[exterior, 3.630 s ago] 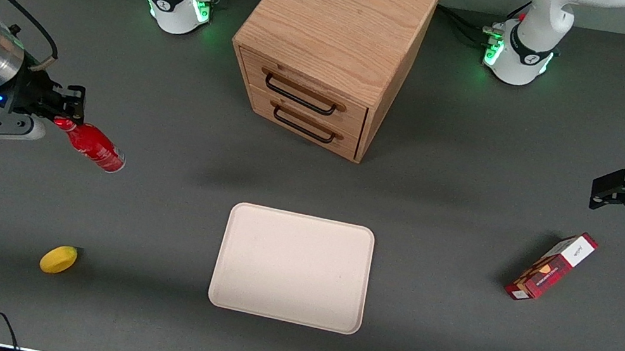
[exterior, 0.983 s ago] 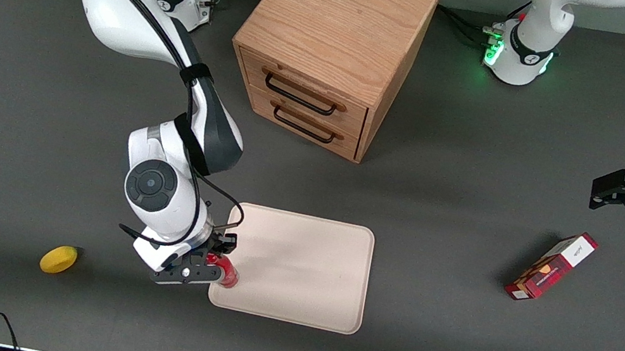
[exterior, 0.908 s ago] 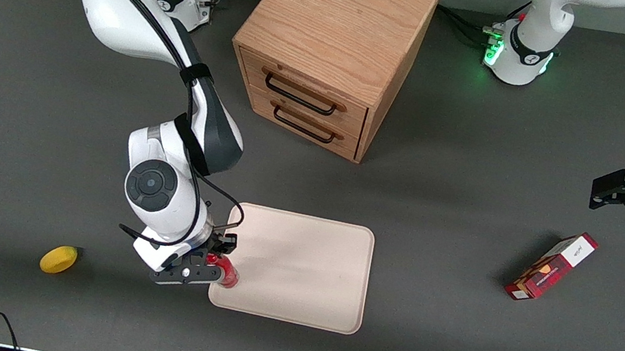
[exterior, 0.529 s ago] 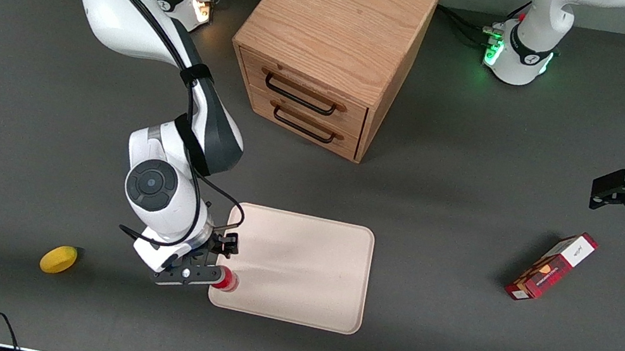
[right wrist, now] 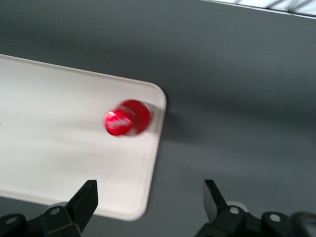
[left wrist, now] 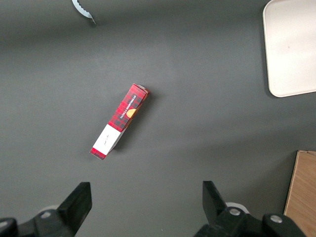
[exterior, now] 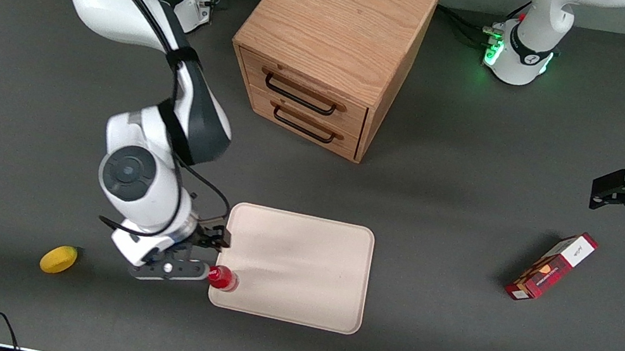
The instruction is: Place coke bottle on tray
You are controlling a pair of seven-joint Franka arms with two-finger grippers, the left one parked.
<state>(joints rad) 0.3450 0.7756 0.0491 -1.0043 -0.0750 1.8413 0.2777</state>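
Red and glossy, the coke bottle (exterior: pixel 222 278) stands upright on the tray (exterior: pixel 297 263), in the corner that is nearest to the front camera and toward the working arm's end. In the right wrist view its cap (right wrist: pixel 117 123) points up at the camera, and the body sits very near the rounded rim of the tray (right wrist: pixel 157 106). Nothing holds it now.

The pincer (exterior: pixel 208 257) is already well above the bottle's height, off to its side, and its fingers (right wrist: pixel 85 200) are spread wide with nothing between them.

I judge that the placing is done, so the risk is in sinking again. The bottle is narrow and tall for its base, and it stands close to the rim. If the pincer comes back low and moves sideways, a finger can touch the cap and tip the bottle over the rim onto the dark surface (exterior: pixel 439 223). Staying high seems safer to me.

The lemon (exterior: pixel 58 259) lies on the surface toward the working arm's end, well apart from the tray, and does not seem to be in the way.
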